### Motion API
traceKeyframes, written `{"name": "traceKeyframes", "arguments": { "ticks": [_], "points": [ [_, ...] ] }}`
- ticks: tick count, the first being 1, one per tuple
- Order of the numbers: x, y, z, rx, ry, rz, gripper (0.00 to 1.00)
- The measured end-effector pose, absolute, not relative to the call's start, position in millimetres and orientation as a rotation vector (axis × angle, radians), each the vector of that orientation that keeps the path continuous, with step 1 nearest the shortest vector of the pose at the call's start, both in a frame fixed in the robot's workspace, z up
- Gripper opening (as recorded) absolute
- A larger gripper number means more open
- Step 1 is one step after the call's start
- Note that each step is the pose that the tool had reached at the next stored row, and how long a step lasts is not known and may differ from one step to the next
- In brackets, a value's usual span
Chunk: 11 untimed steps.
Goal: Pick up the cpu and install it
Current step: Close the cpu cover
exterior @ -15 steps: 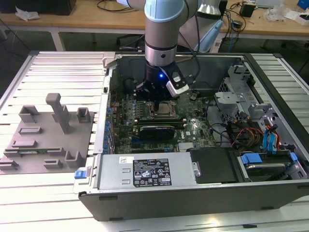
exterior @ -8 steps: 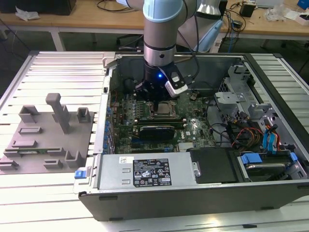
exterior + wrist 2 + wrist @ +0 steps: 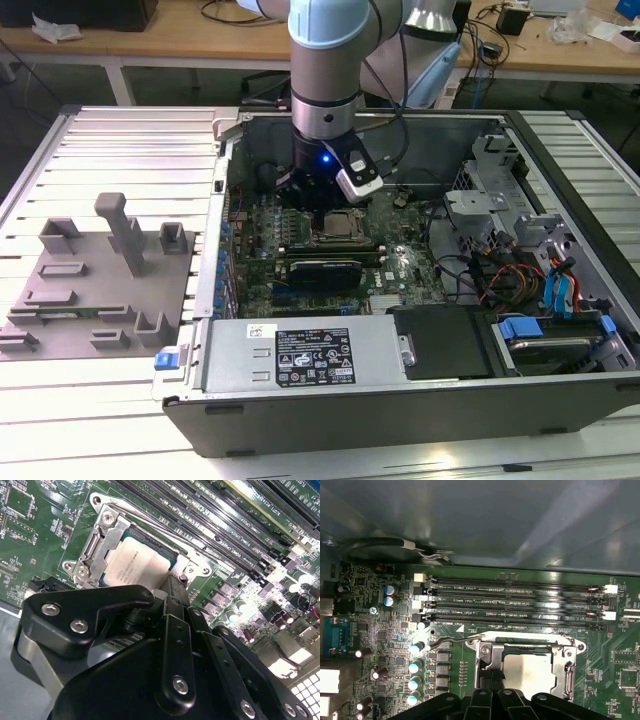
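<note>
The cpu (image 3: 136,562), a small silvery-grey square, lies flat inside the metal-framed socket (image 3: 102,535) on the green motherboard (image 3: 400,262). It also shows in the first wrist view as a pale square (image 3: 530,674), and faintly in the exterior view (image 3: 341,224). My gripper (image 3: 318,203) hangs straight down over the socket inside the open computer case. Its black tip (image 3: 171,587) sits at one edge of the cpu, and that tip (image 3: 492,679) also appears beside the chip in the first wrist view. Whether it touches the chip is hidden by the gripper's own body.
Several memory slots (image 3: 515,602) run alongside the socket, and capacitors (image 3: 415,667) stand near it. A power supply (image 3: 300,355) and a drive cage with blue tabs (image 3: 555,290) fill the case's front and right. A grey fixture plate with blocks (image 3: 95,290) lies at the exterior view's left.
</note>
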<state>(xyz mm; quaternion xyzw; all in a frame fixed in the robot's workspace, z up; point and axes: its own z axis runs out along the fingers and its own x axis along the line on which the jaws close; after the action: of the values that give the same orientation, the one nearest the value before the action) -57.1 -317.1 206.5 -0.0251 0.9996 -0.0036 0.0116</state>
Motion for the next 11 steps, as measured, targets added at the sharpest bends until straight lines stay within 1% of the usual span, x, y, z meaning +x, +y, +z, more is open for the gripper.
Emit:
{"name": "traceKeyframes", "arguments": {
  "ticks": [11],
  "points": [
    [-59.5, -317.1, 204.0, -0.078, 3.109, -0.011, 0.11]
  ]
}}
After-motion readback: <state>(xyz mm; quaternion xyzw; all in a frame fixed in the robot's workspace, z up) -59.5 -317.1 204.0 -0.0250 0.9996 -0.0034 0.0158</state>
